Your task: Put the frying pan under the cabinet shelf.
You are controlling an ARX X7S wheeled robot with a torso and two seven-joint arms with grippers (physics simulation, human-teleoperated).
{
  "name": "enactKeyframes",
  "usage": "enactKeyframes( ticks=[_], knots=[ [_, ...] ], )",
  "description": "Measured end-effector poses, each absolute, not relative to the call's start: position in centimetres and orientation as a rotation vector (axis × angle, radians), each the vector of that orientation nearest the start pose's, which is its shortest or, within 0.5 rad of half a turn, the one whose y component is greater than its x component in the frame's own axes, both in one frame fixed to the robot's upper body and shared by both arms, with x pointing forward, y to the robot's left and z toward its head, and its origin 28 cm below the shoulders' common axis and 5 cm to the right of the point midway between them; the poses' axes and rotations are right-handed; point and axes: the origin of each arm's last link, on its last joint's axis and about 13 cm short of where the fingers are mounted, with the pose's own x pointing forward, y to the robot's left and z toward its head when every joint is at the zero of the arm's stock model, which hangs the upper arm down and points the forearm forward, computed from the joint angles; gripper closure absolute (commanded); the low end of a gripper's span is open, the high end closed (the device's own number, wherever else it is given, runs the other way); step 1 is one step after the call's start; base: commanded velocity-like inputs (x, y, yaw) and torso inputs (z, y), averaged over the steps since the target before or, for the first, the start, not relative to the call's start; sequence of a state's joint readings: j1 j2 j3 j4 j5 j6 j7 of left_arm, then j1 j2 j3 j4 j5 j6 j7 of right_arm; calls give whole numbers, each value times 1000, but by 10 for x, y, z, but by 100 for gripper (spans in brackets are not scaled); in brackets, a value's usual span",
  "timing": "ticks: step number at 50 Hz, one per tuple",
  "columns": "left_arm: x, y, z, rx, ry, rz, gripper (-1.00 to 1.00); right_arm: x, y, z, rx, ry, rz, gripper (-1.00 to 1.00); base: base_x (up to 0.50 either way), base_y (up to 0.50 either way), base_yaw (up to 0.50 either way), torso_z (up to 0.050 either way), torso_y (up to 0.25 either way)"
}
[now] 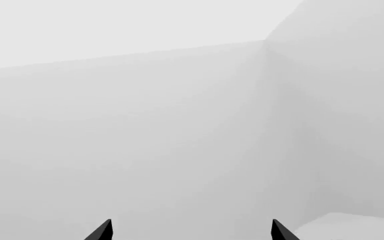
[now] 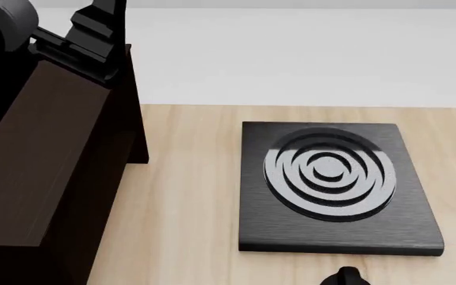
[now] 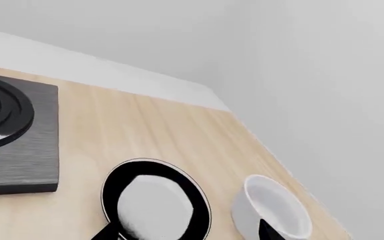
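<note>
Wood-grain surface (image 2: 188,196) carries the square black stove plate (image 2: 335,187) with its concentric rings, seen in the head view right of the cabinet shelf (image 2: 46,172), a tall dark brown box at the view's left edge. Part of the left arm (image 2: 85,29) sits above the cabinet's top.

The right wrist view shows the frying pan (image 3: 155,202) lying on the surface, well apart from the stove plate (image 3: 15,135) and just beside the white bowl (image 3: 272,212); pan and bowl do not appear to touch. The pan's pale inside faces up, ringed by its black side wall and rim. Its handle is not visible. The pan lies outside the head view, so it is not at the cabinet.

The right gripper (image 3: 188,232) shows 2 dark tips set wide apart, 1 over the pan's edge and 1 over the bowl; its jaws are spread and hold nothing. The left gripper (image 1: 192,231) faces blank pale walls, its 2 tips also spread with nothing between them.
</note>
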State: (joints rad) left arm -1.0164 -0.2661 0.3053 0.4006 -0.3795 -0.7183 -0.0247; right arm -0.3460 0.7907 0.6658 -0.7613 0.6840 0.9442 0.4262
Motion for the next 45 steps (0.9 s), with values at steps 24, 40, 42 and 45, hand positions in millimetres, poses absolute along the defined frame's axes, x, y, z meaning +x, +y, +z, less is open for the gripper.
enactKeyframes(
  ticks=[24, 40, 42, 45],
  knots=[
    [290, 184, 312, 215, -583, -385, -100, 139, -276, 130, -337, 306, -499, -100, 0, 0, 0, 0, 0],
    [291, 182, 313, 219, -581, -388, -100, 147, -279, 114, -309, 339, -493, -100, 0, 0, 0, 0, 0],
    [291, 182, 313, 219, -581, -389, -100, 148, -280, 112, -304, 342, -495, -100, 0, 0, 0, 0, 0],
    [292, 182, 313, 221, -580, -390, -100, 149, -281, 109, -294, 346, -498, -100, 0, 0, 0, 0, 0]
  ],
)
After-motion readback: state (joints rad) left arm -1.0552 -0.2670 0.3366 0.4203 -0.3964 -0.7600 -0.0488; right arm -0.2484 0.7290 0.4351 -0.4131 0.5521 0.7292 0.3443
